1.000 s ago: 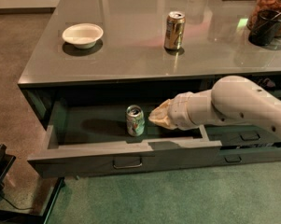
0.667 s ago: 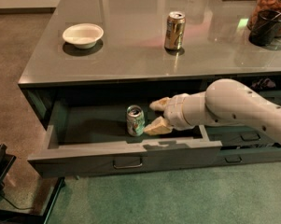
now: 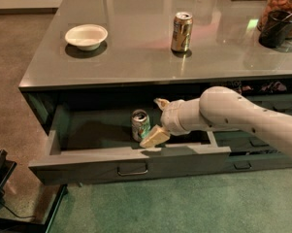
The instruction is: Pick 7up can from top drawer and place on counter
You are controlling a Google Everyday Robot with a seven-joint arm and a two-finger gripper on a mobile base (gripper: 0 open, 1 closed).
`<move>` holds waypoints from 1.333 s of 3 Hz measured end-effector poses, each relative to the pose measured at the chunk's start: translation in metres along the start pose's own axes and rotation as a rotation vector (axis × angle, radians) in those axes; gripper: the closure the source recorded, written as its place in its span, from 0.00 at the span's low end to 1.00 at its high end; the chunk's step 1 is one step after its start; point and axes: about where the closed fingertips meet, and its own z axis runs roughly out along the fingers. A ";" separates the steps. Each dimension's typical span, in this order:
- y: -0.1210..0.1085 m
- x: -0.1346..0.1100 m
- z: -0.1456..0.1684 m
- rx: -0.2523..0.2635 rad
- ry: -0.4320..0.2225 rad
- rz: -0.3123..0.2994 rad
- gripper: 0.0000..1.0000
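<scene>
7up can (image 3: 140, 125) stands upright in the open drawer (image 3: 87, 165), just off the tips of the gripper (image 3: 157, 120), its fingers spread, the nearer one beside the can's base. Above the gripper, the counter (image 3: 136, 62) bears a gold can (image 3: 181, 31) and a bowl (image 3: 86, 36).

The 7up can (image 3: 140, 124) stands in the top drawer (image 3: 87, 162), gripper (image 3: 157, 120) just right; on the tabletop (image 3: 136, 52) beyond, bowl (image 3: 86, 36) left of tall can (image 3: 181, 31).

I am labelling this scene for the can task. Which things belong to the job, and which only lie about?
Job: 7up can, top drawer, counter, gripper open beside the can in the drawer.
Lying about: white bowl, gold-brown can, both on the counter.
</scene>
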 end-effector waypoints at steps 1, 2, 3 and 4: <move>-0.004 -0.001 0.023 -0.010 -0.008 0.002 0.16; -0.006 -0.001 0.044 -0.021 -0.011 0.007 0.16; -0.006 0.001 0.062 -0.036 -0.012 0.013 0.15; 0.000 0.007 0.078 -0.061 -0.002 0.009 0.34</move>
